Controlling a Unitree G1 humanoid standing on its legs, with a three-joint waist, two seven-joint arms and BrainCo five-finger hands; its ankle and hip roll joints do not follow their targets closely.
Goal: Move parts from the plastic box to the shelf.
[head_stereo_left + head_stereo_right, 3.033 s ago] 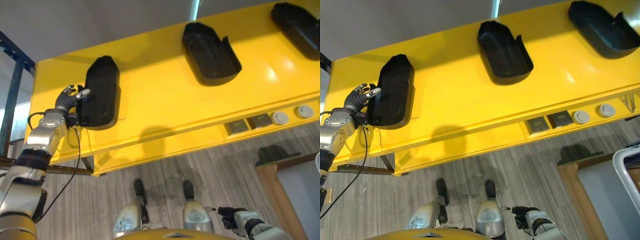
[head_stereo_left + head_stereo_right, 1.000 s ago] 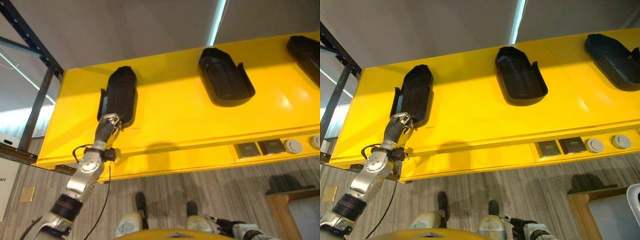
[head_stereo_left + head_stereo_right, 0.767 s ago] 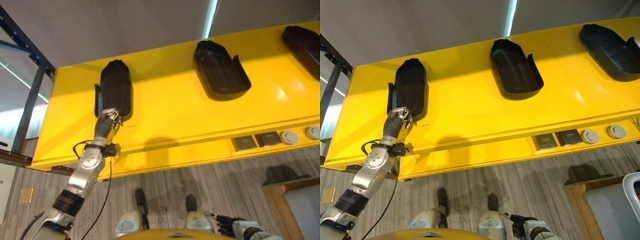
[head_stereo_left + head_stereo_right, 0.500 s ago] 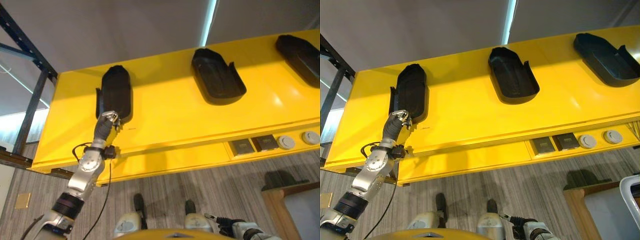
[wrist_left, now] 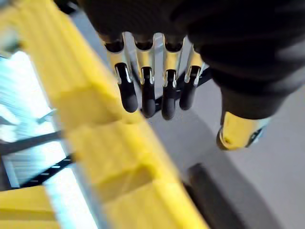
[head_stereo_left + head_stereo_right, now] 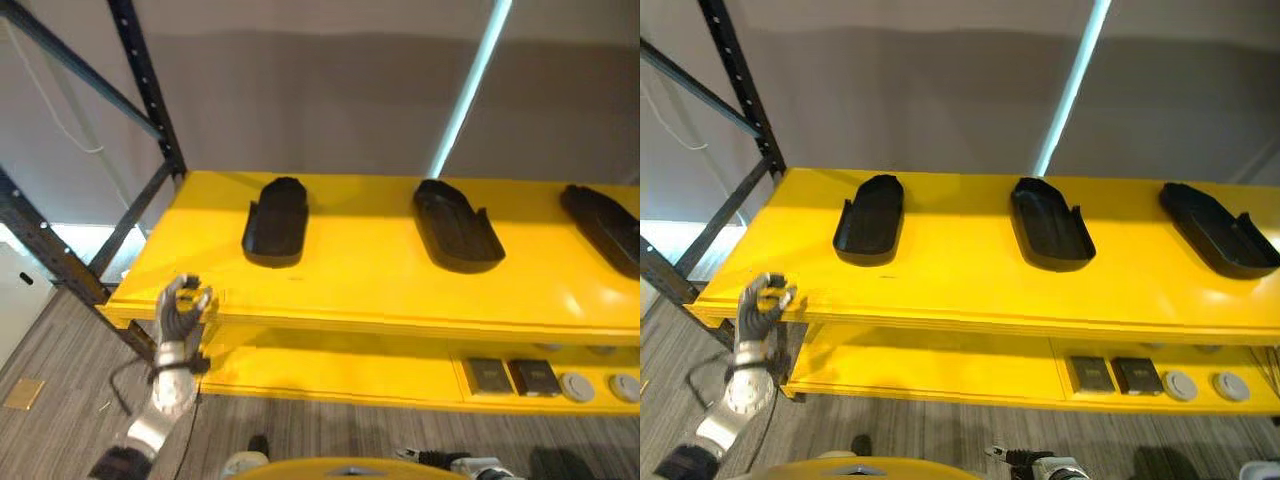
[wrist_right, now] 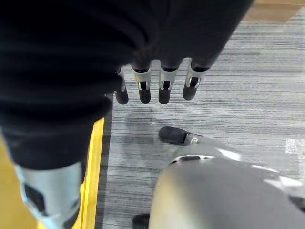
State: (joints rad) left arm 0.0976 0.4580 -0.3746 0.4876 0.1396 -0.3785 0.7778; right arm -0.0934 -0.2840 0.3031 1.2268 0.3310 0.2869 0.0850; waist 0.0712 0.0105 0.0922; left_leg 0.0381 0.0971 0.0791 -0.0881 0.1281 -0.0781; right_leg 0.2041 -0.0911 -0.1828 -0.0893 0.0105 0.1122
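Three black moulded parts lie on the yellow shelf (image 6: 370,275): the left part (image 6: 275,222), the middle part (image 6: 458,225) and the right part (image 6: 605,228). My left hand (image 6: 182,308) hangs in front of the shelf's front left edge, below the left part and clear of it. In the left wrist view its fingers (image 5: 143,95) are straight with nothing between them and the thumb, the yellow edge just beside them. My right hand (image 7: 152,90) hangs low over the grey floor, fingers straight and empty.
A lower yellow shelf (image 6: 330,365) carries two dark square pieces (image 6: 490,375) and two pale round ones (image 6: 572,385) at its right. Dark blue rack posts (image 6: 140,95) stand at the left end. A grey wall runs behind the shelf.
The camera has shifted and looks more level at the shelf. My left hand has come off the left black part and moved to the shelf's front edge; the part stays put.
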